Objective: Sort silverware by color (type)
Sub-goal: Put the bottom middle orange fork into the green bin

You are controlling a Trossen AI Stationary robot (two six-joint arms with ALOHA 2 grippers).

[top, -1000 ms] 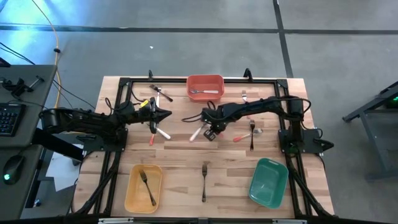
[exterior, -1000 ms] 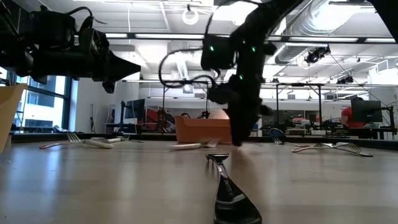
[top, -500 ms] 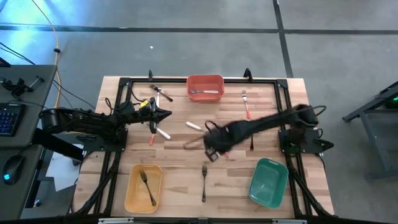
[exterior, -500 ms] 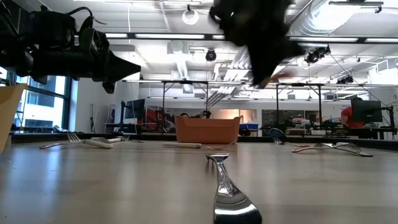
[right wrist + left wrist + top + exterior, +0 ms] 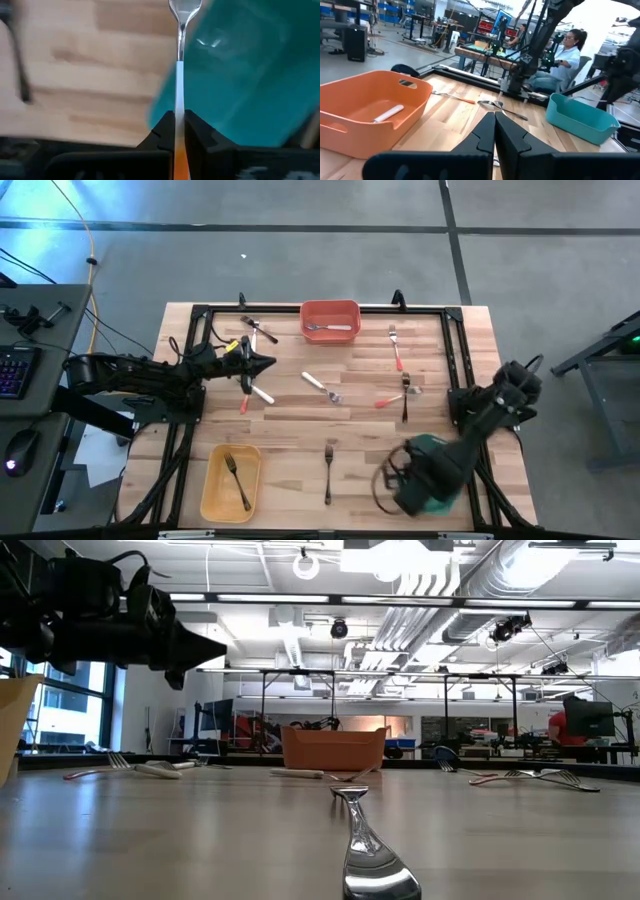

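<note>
- Two fingers of the right end effector (image 5: 179,131) pinch a red-handled utensil (image 5: 179,75); whether its blurred head is a spoon or fork is unclear.
- From overhead, it hangs over the green bin (image 5: 440,450) at the tabletop's (image 5: 290,430) 5 o'clock corner.
- Left end effector (image 5: 270,363), pressed together, hovers at 10 o'clock above a white-handled piece (image 5: 262,394).

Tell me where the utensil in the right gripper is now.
The red-handled spoon is clamped in the right gripper, over the green bin's edge at the table's front right.
</note>
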